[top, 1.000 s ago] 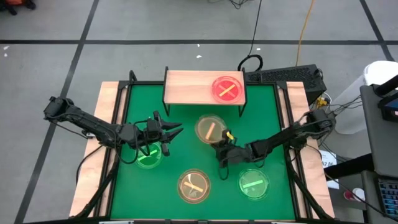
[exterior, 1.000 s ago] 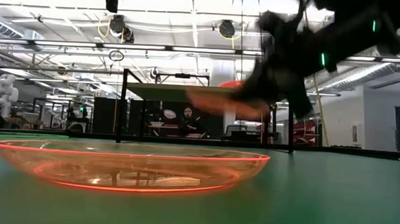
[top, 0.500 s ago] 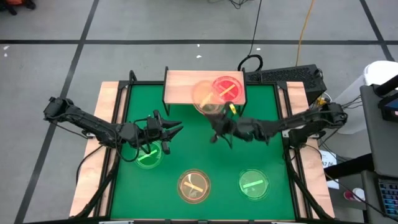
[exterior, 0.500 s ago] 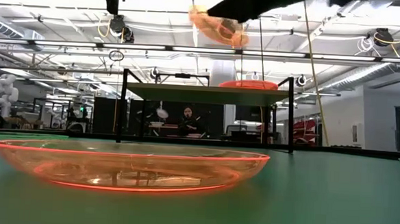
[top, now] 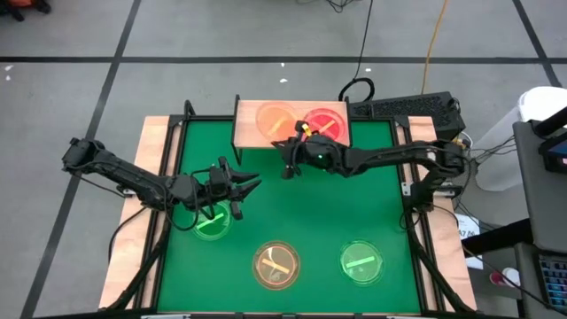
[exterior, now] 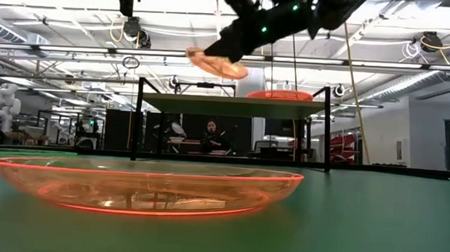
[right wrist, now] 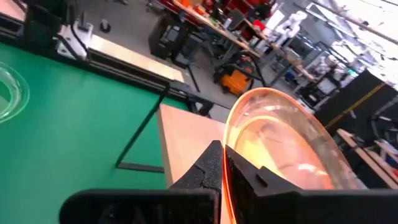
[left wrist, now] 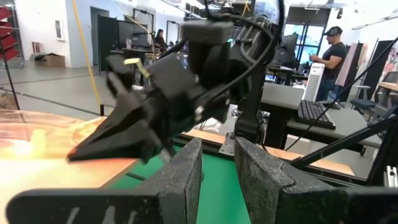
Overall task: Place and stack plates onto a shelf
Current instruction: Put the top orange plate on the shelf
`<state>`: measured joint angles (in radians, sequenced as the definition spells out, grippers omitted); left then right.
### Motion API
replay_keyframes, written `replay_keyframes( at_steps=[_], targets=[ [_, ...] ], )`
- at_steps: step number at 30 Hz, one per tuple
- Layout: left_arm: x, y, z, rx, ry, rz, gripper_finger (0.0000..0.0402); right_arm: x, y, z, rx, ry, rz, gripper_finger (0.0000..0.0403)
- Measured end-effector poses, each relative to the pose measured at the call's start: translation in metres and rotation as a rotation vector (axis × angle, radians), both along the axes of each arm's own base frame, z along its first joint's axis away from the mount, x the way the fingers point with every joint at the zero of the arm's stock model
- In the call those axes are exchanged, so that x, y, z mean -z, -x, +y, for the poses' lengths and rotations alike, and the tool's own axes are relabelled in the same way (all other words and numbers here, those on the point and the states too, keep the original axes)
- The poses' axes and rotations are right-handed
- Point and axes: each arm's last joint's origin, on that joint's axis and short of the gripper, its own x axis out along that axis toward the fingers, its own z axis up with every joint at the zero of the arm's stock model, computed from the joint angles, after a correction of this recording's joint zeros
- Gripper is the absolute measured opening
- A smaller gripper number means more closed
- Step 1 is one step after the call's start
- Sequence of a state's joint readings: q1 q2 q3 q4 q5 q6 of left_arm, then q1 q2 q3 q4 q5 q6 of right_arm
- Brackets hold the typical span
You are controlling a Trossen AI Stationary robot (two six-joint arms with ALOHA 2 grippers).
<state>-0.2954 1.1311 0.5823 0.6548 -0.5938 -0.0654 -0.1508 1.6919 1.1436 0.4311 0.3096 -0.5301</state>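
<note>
Amber plate [top: 274, 119] held over the shelf [top: 249, 130] by the right gripper [top: 292, 151].
Right gripper is clenched on the plate's rim, and the low view shows the plate [exterior: 216, 63] tilted in the air above the shelf top [exterior: 232, 101], over its 9 o'clock half. A pink plate [top: 324, 125] lies flat on the shelf's 3 o'clock half, just beside the amber one in the high view. On the green mat [top: 292, 208], three more plates rest: a green plate [top: 212, 223] at 9 o'clock, a tan plate [top: 275, 265] at 6 o'clock, and another green one [top: 361, 263] towards 5 o'clock. Left gripper [top: 246, 187] hovers high above the mat, near the 9 o'clock green plate, its fingers [left wrist: 186, 177] slightly parted and holding nothing. All of this sits on a wooden bench [top: 149, 147].
</note>
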Motion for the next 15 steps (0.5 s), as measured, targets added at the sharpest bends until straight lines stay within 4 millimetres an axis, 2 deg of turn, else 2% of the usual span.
replay_keyframes(
  at_steps=[5, 8, 15],
  targets=[
    [0.000, 0.000, 0.000, -0.001, -0.004, 0.001, 0.0102, 0.021, -0.020, -0.008, -0.011, -0.013, 0.052, 0.0000],
    [0.000, 0.000, 0.000, -0.001, -0.007, 0.002, 0.0102, 0.027, -0.030, -0.010, -0.013, -0.011, 0.061, 0.0000],
    [0.000, 0.000, 0.000, -0.001, -0.006, 0.004, 0.0102, 0.043, -0.035, -0.024, 0.018, -0.015, 0.092, 0.0000]
  ],
)
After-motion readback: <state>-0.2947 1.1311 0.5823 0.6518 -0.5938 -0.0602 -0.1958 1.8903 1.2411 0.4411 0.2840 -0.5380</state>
